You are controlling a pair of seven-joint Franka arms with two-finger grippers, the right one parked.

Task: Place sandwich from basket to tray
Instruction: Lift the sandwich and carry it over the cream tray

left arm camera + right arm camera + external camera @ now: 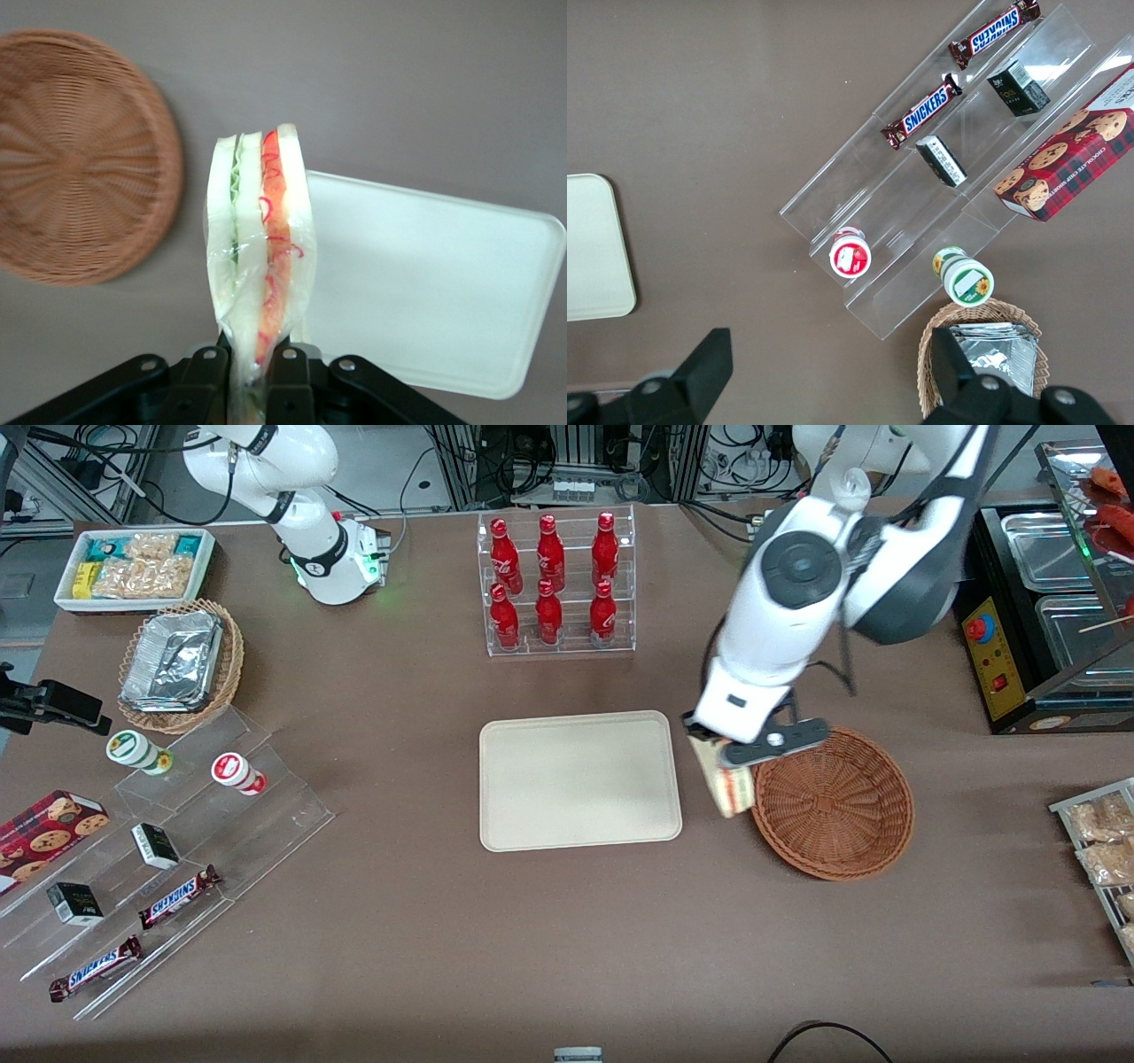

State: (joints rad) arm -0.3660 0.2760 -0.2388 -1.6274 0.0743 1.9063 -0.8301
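Wicker basket (833,804) sits beside the tray (580,779) in your front view; your gripper (728,764) hangs between them. Wrist view: black fingers (209,372) pinch the wrapped sandwich (259,257) upright above bare table, between basket and tray.

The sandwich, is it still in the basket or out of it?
Out. The pincer grips the sandwich in the air between the empty basket and the tray.

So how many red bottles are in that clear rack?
6 red bottles stand in the clear rack: three on the upper step, three on the lower. None looks hidden. The gripper holds the sandwich elsewhere, between tray and basket.
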